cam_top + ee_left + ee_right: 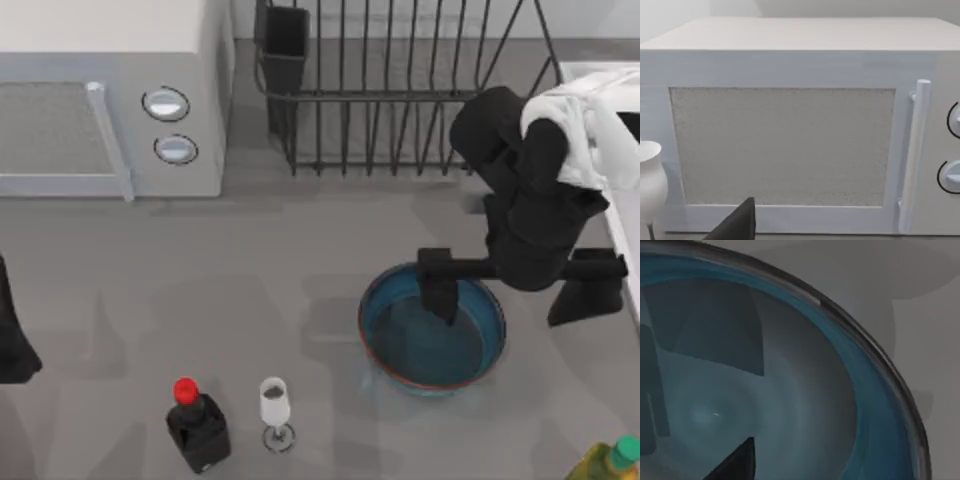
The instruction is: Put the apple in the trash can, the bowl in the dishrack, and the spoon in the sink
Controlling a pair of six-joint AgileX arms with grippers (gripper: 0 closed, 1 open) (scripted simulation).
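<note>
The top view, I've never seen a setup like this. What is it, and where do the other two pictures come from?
You're looking down at a grey table in a simulation, with two black robot arms. The other two pictures come from cameras on the arms' wrists.

The left arm is parked at the table's left edge, and its camera faces the white microwave.

The right gripper is open over the blue bowl, one finger inside and one outside its right wall. It does not look clamped yet. Its camera looks into the bowl.

Also on the table are a black dishrack, a sink at the right, a red-capped black bottle, a wine glass and a yellow bottle.
</note>
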